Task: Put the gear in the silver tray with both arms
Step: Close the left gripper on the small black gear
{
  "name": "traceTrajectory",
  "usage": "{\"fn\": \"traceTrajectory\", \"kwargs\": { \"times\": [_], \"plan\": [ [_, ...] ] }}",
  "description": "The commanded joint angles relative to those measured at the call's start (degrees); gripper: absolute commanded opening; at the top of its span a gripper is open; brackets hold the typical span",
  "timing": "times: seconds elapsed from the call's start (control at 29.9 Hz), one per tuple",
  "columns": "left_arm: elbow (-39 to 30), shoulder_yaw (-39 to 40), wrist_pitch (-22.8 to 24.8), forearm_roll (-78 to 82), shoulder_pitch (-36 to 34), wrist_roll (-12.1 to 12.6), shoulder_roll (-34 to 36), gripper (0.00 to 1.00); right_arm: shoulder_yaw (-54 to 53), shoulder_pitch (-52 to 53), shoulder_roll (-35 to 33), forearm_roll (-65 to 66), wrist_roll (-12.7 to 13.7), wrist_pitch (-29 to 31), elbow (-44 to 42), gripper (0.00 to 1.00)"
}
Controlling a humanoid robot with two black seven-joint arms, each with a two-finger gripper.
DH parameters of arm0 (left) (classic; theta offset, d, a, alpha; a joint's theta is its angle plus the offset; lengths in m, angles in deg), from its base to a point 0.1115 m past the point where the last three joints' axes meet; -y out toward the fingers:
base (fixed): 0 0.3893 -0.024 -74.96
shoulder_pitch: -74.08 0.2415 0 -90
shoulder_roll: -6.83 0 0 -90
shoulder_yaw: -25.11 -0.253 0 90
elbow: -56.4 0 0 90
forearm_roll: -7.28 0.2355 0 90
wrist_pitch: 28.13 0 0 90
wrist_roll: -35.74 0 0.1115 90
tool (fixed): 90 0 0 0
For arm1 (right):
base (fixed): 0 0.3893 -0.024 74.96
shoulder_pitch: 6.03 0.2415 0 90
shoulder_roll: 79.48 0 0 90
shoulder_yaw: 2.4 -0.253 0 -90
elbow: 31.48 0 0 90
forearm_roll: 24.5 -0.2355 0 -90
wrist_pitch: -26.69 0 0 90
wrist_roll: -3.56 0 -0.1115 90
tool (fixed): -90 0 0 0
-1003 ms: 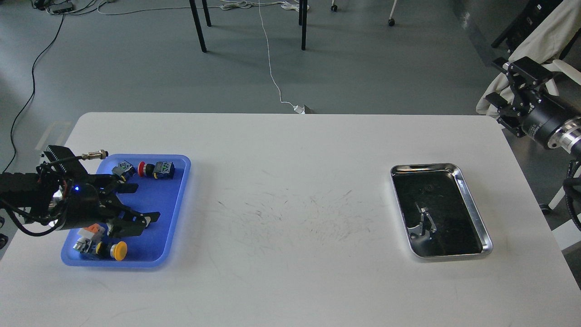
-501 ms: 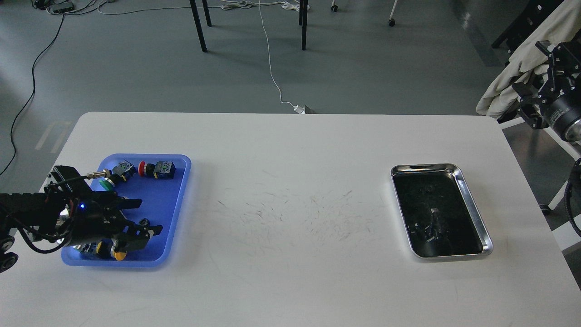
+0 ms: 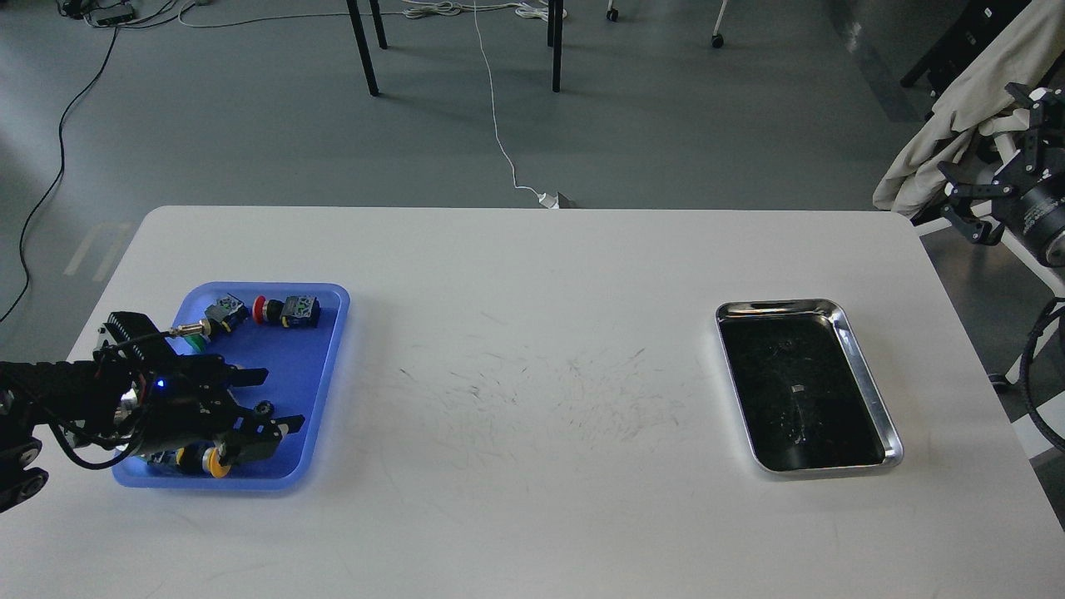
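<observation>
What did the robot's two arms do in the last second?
The left gripper sank lower over the blue tray, its fingers open around a small black gear, nothing gripped yet. The right gripper pulled back off the table's right side, up toward the corner. The silver tray and the coloured buttons did not move.
</observation>
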Motion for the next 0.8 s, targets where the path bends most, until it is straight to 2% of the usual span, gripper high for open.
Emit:
{"fn": "traceTrajectory", "kwargs": {
  "times": [0.0, 0.2, 0.57, 0.77],
  "plan": [
    [2.55, 0.00, -2.04, 1.16, 0.60, 0.00, -0.84, 0.84, -0.84, -0.48, 0.29, -1.65, -0.23, -0.03, -0.01, 0.99],
    [5.27, 0.00, -6.18, 4.15, 2.18, 0.00, -1.54, 0.77, -1.28, -0.66, 0.82, -2.09, -1.02, -0.03, -0.01, 0.99],
    [6.95, -0.97, -7.23, 3.98, 3.06, 0.00, -1.63, 0.69, -1.64, -0.66, 1.00, -2.01, -1.20, -0.03, -0.18, 0.99],
    [6.95, -1.05, -7.67, 4.42, 3.23, 0.00, -1.89, 0.57, -1.55, -1.45, 1.08, -1.92, -1.29, -0.29, -0.45, 0.99]
  ]
}}
